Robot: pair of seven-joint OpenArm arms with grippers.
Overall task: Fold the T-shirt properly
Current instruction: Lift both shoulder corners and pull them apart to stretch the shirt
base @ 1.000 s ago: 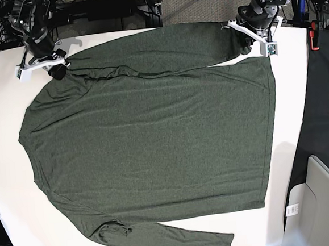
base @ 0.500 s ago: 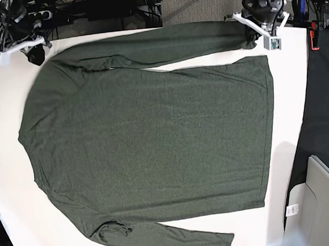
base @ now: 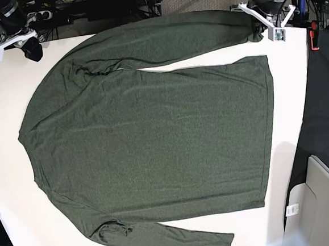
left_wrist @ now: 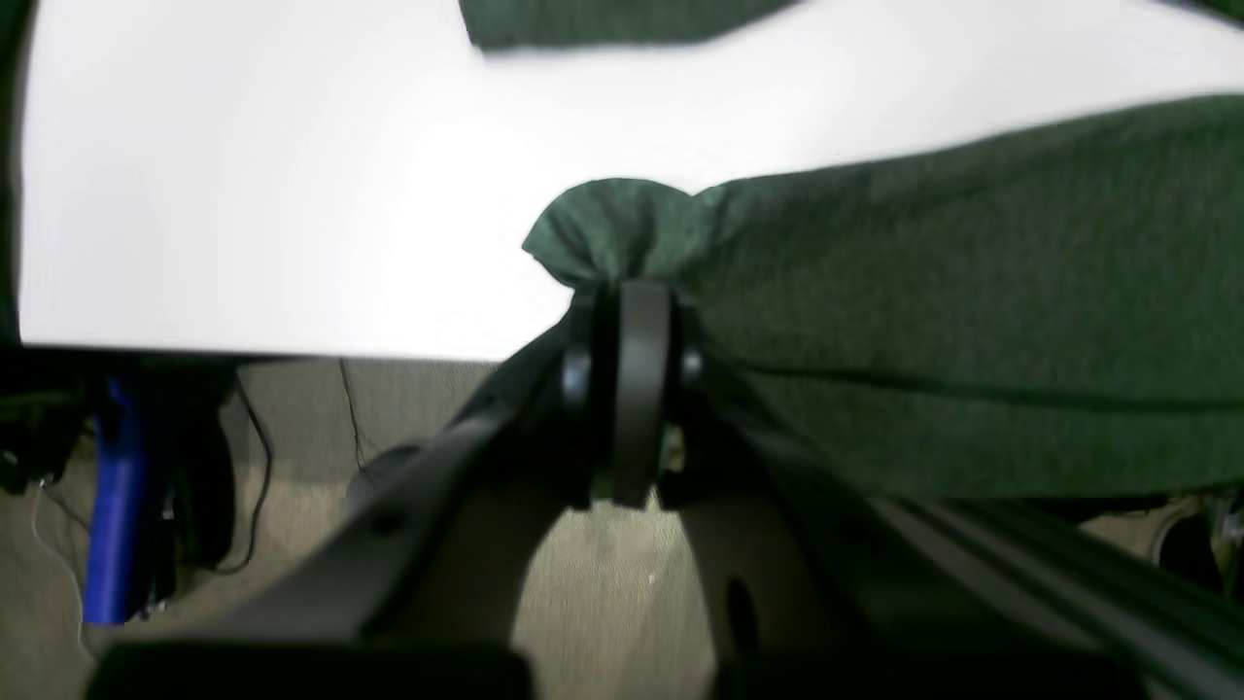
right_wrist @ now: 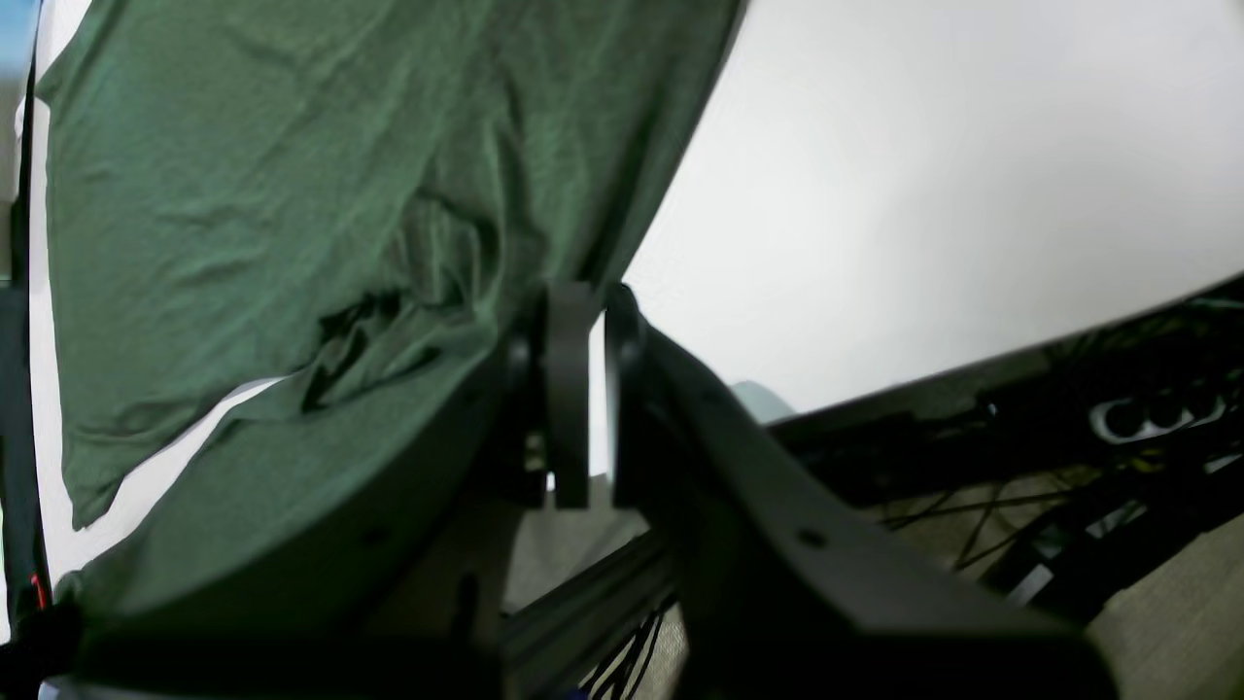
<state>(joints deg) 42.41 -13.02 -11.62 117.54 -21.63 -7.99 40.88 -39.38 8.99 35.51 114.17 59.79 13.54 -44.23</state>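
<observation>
The T-shirt (base: 154, 141) lies spread flat on the white tabletop (base: 290, 90), its body covering most of the surface. One long sleeve runs along the far edge of the tabletop; the other lies along the near edge, its cuff reaching toward the near right area in the base view. The hem sits toward the right edge, the shoulder end toward the left edge.

Left pincer (left_wrist: 622, 292): positioned at the far right corner of the tabletop, at the cuff end of the far sleeve. The left wrist view shows its jaws clenched on a bunched fold of the green fabric, which puffs out just beyond the fingertips. The sleeve extends away from the grip across the tabletop. In the base view this pincer (base: 258, 27) sits at the sleeve's end.

Right pincer (right_wrist: 573, 301): positioned near the far left corner of the tabletop (right_wrist: 923, 194). In the base view it (base: 33, 52) stands apart from the T-shirt, with bare white surface between it and the shoulder. In the right wrist view its jaws are drawn together; no fabric is seen clamped between the tips, and the T-shirt (right_wrist: 292, 194) lies beyond and to one side of them.
</observation>
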